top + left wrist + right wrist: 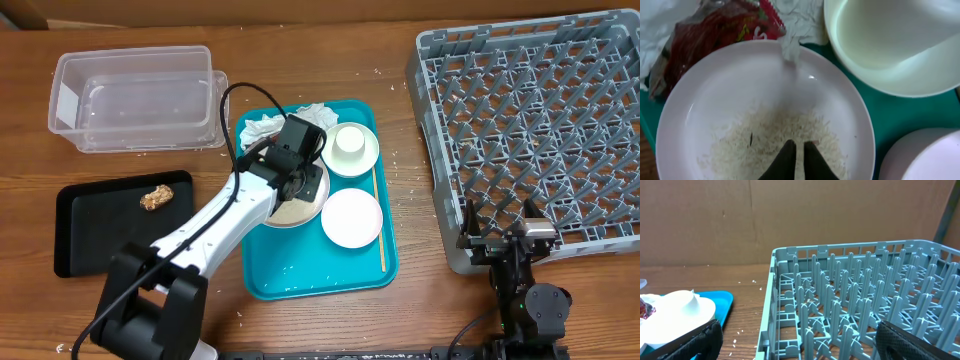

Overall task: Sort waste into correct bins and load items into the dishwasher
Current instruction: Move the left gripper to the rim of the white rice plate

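1. The left gripper (799,146) hangs just above the pale pink plate (765,100). Its two dark fingertips are drawn almost together, with only a thin slit between them and nothing visible in it.
2. That plate holds a scatter of rice grains (775,135), and the fingertips point at the near part of the scatter.
3. The plate sits on the teal tray (300,275) in the middle of the table, on the tray's left side.
4. A red crinkled wrapper (715,30) lies against the plate's far-left rim, and crumpled white napkins (272,125) sit at the tray's far end.
5. A small white cup (350,142) stands on a pale saucer (370,158) in the tray's far-right part. A round white plate (352,217) lies nearer, and a thin wooden stick (378,215) lies along the right edge.
6. The black tray (90,235) sits to the left of the teal tray and holds a brown lumpy food bit (155,197).
7. A clear plastic tub (135,95) stands beyond the black tray.
8. The grey dish rack (540,120) fills the right side of the table.
9. The right gripper (498,230) is at the rack's near edge with its fingers spread wide and holding nothing.
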You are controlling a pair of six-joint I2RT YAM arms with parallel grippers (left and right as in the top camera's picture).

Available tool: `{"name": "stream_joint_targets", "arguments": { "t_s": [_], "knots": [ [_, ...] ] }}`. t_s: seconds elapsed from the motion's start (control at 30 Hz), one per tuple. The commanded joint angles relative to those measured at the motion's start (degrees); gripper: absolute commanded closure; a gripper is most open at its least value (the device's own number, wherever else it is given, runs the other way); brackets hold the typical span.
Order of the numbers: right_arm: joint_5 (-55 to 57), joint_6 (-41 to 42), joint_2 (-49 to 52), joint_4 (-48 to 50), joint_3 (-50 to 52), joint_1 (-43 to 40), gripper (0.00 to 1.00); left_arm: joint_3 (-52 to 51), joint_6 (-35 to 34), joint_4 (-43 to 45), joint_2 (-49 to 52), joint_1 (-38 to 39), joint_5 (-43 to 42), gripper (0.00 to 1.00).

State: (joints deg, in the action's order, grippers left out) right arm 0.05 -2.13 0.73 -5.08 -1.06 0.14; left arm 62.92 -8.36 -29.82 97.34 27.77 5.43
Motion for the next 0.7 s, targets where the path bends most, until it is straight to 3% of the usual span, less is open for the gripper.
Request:
{"name": "stream_joint_targets", "arguments": {
  "t_s": [0.0, 0.13, 0.67],
  "knots": [
    [0.3, 0.3, -0.6, 0.3, 0.6, 0.4, 0.0, 0.9, 0.7, 4.5, 2.8, 0.0, 1.2, 0.96],
    [0.3, 0.3, -0.6, 0.3, 0.6, 0.4, 0.0, 0.9, 0.7, 8.1, 5.7, 0.3, 0.5, 0.96],
    [0.3, 0.3, -0.6, 0.3, 0.6, 0.4, 0.0, 0.9, 2.7, 8.7, 6.1, 5.0, -4.0, 0.96]
  ]
}}
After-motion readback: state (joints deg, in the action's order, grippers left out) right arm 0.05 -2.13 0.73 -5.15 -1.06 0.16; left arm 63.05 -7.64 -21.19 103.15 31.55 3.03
